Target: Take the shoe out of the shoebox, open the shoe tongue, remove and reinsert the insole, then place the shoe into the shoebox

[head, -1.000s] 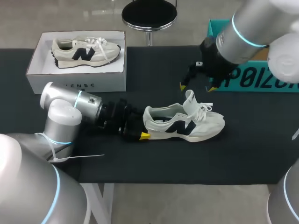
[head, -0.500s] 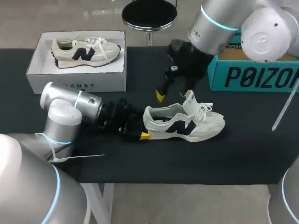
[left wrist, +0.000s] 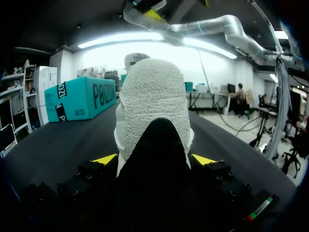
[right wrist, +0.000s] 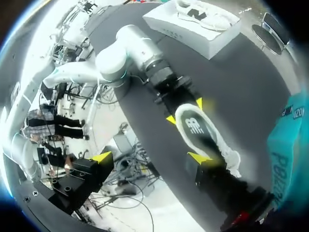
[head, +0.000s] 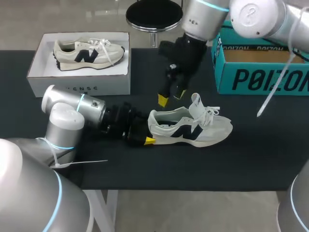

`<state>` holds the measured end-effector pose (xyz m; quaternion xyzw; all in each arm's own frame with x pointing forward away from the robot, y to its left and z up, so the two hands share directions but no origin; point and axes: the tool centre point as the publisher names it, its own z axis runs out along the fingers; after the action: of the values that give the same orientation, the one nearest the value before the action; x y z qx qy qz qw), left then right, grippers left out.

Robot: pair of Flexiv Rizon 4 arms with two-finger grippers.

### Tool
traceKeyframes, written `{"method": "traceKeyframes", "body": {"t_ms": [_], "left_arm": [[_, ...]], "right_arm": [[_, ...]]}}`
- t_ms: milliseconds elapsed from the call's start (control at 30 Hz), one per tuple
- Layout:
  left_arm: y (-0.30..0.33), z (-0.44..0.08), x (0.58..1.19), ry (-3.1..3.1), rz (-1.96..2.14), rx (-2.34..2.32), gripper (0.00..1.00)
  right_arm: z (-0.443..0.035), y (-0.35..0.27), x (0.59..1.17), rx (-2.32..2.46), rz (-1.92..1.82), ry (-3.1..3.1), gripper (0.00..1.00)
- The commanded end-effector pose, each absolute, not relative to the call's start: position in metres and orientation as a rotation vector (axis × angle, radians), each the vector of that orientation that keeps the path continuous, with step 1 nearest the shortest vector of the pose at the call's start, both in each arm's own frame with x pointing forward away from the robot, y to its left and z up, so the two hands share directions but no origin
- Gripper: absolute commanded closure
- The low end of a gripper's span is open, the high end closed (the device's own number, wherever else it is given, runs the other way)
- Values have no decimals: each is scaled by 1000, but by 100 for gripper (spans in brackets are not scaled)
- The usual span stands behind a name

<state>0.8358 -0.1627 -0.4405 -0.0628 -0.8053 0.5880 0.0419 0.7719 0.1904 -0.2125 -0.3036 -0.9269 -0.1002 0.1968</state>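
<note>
Left gripper (head: 146, 129): low over the table (head: 241, 159), fingers clamped on the heel of the shoe (head: 193, 128), one yellow tip on each side.
Shoe: lies on its sole on the dark table, toe pointing away from the left gripper, tongue standing up, laces loose.
Right gripper (head: 170, 96): hangs just above the shoe's heel end, fingers spread, holding nothing.
White shoebox (head: 79, 82): far left of the table, open, a second shoe (head: 87, 52) inside.
Teal shoebox (head: 260, 79): far right, open.
</note>
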Motion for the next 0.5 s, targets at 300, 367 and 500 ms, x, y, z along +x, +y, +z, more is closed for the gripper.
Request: {"method": "traceKeyframes", "body": {"t_ms": [300,367,500], "left_arm": [[-163,-447,835,-2465,1798,-193,100],[-163,-447,835,-2465,1798,-193,100],[-163,-447,835,-2465,1798,-193,100]], "right_arm": [[-213,201,769,-6,652,-2673,0],[-213,201,769,-6,652,-2673,0],[-213,201,769,-6,652,-2673,0]]}}
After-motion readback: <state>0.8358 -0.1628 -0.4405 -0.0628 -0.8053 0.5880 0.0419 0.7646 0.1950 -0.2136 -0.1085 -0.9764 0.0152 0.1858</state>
